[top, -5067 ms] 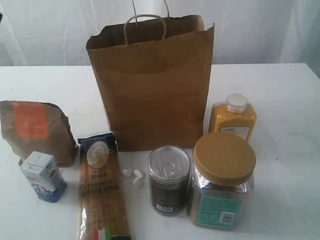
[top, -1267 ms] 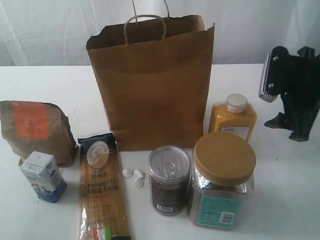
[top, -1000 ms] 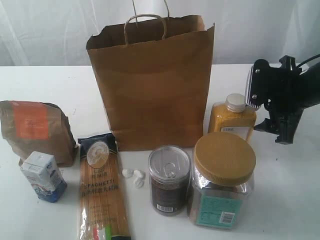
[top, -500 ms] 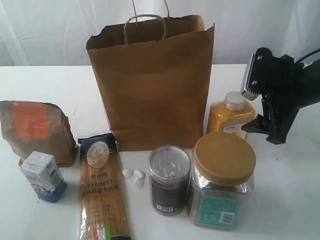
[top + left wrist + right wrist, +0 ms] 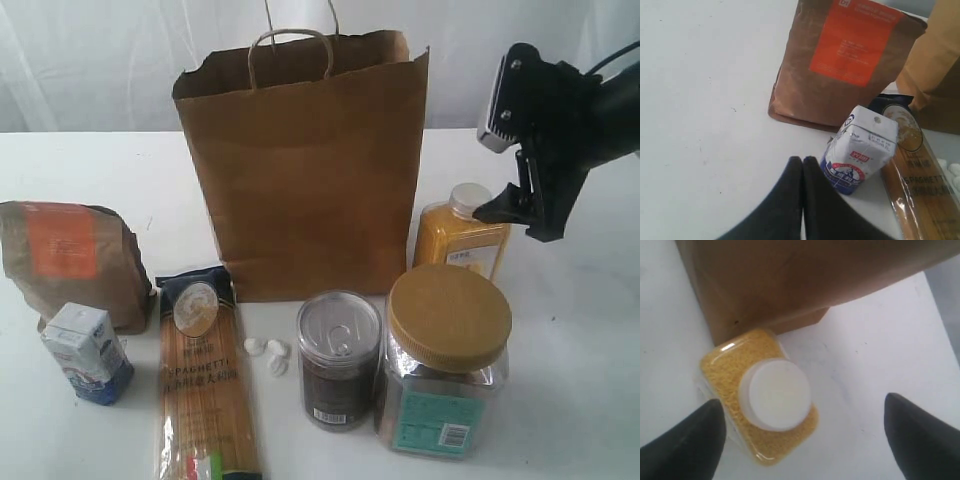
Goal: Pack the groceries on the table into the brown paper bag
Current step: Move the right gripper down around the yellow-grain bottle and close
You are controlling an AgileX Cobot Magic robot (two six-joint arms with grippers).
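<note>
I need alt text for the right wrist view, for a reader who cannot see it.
A yellow spice bottle with a white cap, seen from above, stands on the white table between the two dark fingers of the open right gripper. The brown paper bag stands close beside the bottle.

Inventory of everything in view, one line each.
brown kraft paper bag: 1, brown, upright, back centre
brown pouch with orange label: 1, brown, far left
small carton: 1, blue-white, by pouch
long spaghetti packet: 1, clear, flat beside carton
small lumps: 3, white, beside packet
silver-lidded clear jar: 1, dark, front centre
tan-lidded clear jar: 1, brownish, front right
white-capped spice bottle: 1, yellow, right of bag
table: 1, white, underneath
left gripper: 1, black, shut, near carton
right gripper: 1, black, open, over spice bottle
</note>
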